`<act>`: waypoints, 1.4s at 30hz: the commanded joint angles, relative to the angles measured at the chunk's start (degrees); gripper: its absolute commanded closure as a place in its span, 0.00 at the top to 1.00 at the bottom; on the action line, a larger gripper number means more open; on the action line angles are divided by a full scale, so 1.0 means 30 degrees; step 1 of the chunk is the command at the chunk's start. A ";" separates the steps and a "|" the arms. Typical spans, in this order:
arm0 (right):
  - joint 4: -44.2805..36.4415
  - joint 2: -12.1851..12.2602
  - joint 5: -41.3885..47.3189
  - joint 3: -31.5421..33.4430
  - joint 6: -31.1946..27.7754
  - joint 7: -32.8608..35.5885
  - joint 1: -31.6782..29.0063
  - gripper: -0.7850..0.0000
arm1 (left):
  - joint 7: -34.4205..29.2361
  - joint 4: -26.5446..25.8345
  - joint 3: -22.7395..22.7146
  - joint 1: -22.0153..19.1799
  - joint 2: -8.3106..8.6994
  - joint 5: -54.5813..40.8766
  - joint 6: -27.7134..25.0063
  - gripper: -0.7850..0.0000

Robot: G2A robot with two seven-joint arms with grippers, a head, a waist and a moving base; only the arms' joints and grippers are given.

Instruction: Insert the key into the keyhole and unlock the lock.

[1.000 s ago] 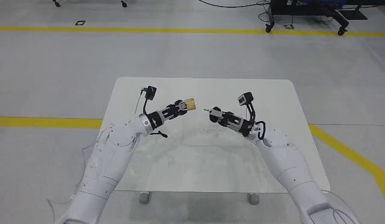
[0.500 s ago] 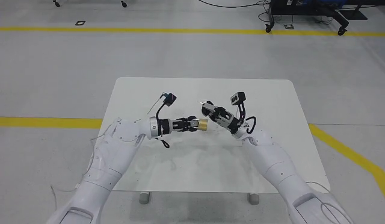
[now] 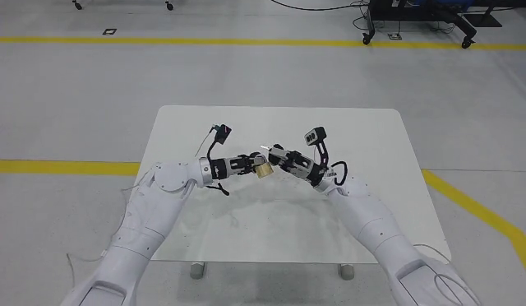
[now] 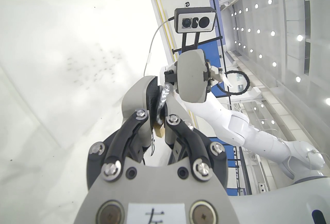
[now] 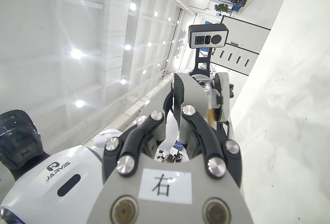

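My left gripper (image 3: 257, 166) clamps the brass lock (image 3: 264, 171) in the air over the middle of the desk (image 3: 362, 133). My right gripper (image 3: 276, 153) pinches the key (image 4: 164, 93), its tip free in the air near the lock; it is not inserted.

The lock (image 3: 263, 169) is held above the middle of the table (image 3: 370, 133) in the left gripper (image 3: 253, 163); the right gripper (image 3: 277, 155) is placed just right of it.
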 commanded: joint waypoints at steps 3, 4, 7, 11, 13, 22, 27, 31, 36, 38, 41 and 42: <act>-0.0012 0.0002 0.0053 0.0038 -0.0018 -0.0030 -0.0014 0.00 | -0.0011 -0.0006 0.0004 0.0002 -0.0001 0.0006 -0.0011 0.00; -0.0012 0.0002 0.0053 0.0038 -0.0018 -0.0030 -0.0014 0.00 | -0.0011 -0.0006 0.0004 0.0002 -0.0001 0.0006 -0.0011 0.00; -0.0012 0.0002 0.0053 0.0038 -0.0018 -0.0030 -0.0014 0.00 | 0.0123 -0.0129 0.0189 0.0163 -0.0015 0.0245 0.0263 0.00; -0.0151 0.0038 -0.0355 0.0082 -0.0027 -0.0577 -0.0080 0.00 | 0.0674 -0.0153 0.0717 0.0089 -0.0120 0.0666 0.2138 0.00; -0.0680 0.0184 -0.1352 0.0287 -0.0151 -0.1503 -0.0238 0.00 | 0.0805 0.0150 0.0651 -0.0034 -0.0174 -0.0037 0.2893 0.00; -0.5153 0.1546 -1.0779 0.2348 0.1860 -0.8093 -0.2177 0.00 | 0.2390 0.1132 0.0533 -0.0554 -0.0324 -0.0809 0.4692 0.00; -0.6345 0.1670 -1.1063 0.2487 0.2588 -0.7993 -0.2782 0.00 | 0.2390 0.1132 0.0533 -0.0554 -0.0324 -0.0809 0.4692 0.00; -0.6345 0.1670 -1.1063 0.2487 0.2588 -0.7993 -0.2782 0.00 | 0.2485 0.1112 0.0533 -0.0508 -0.0323 -0.0787 0.4695 0.00; -0.7208 0.1610 -1.1242 0.2164 0.2896 -0.8504 -0.3246 0.00 | 0.3510 0.0837 0.0130 0.0009 -0.0360 -0.2056 0.5929 0.00; -0.7571 0.1591 -1.1450 0.2018 0.3083 -0.8725 -0.3379 0.00 | 0.3814 0.0893 -0.0144 0.0130 -0.0393 -0.2971 0.6421 0.00; -0.8029 0.1572 -1.2034 0.1895 0.3640 -0.9475 -0.3531 0.00 | 0.3806 0.1006 -0.0534 0.0274 -0.0469 -0.4670 0.6787 0.00; -0.8227 0.1542 -1.2224 0.1816 0.3942 -0.9930 -0.3605 0.00 | 0.3544 0.1008 -0.0747 0.0408 -0.0532 -0.5901 0.6824 0.00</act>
